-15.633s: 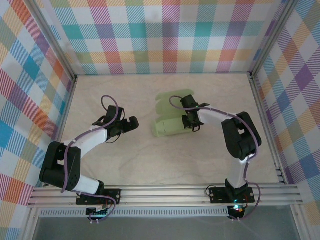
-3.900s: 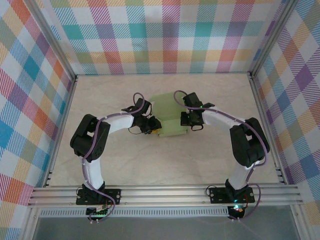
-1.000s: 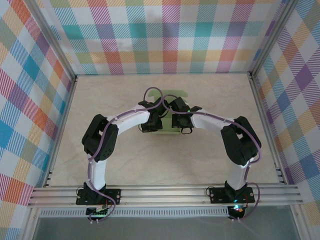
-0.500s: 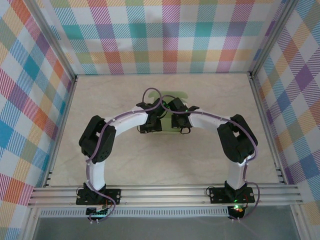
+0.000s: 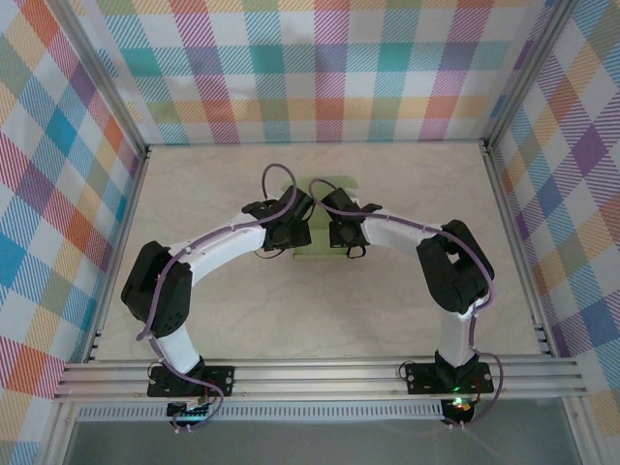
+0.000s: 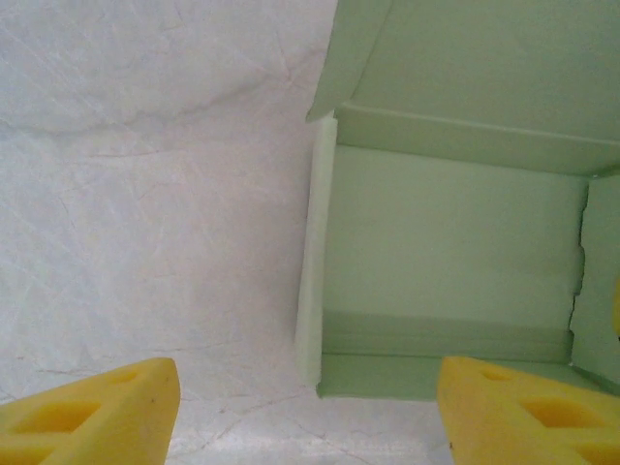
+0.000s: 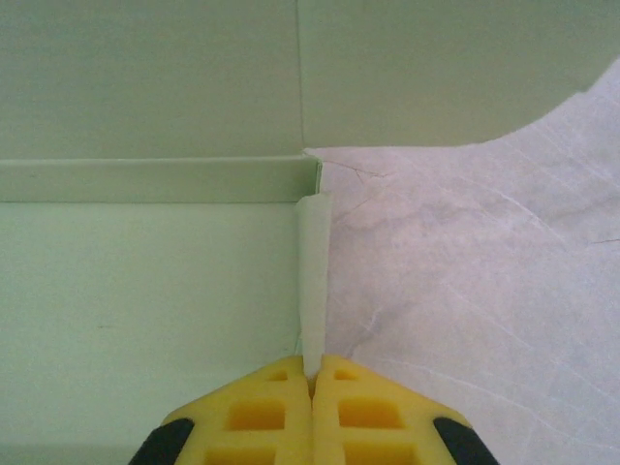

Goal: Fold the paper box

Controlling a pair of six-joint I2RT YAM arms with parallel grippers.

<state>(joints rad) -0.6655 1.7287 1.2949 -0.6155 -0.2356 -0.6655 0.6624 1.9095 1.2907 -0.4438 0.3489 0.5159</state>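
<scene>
At paper box (image 6: pixel 436 242) right wall: right claw (image 7: pixel 312 383) pinched shut on raised wall; left claw (image 6: pixel 308 392) spread, empty, astride left wall. Walls up, lid flap (image 7: pixel 436 68) flat, unclosed: roughly midway.

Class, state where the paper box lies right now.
In the top view the paper box sits mid-table, between the left pincer and the right pincer, which pinches a side wall.

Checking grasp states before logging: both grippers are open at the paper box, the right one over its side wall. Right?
Not quite. The right gripper is shut, pinching the upright side wall of the paper box between its fingertips; the right wrist view shows it. The left gripper is open, as you said.
</scene>
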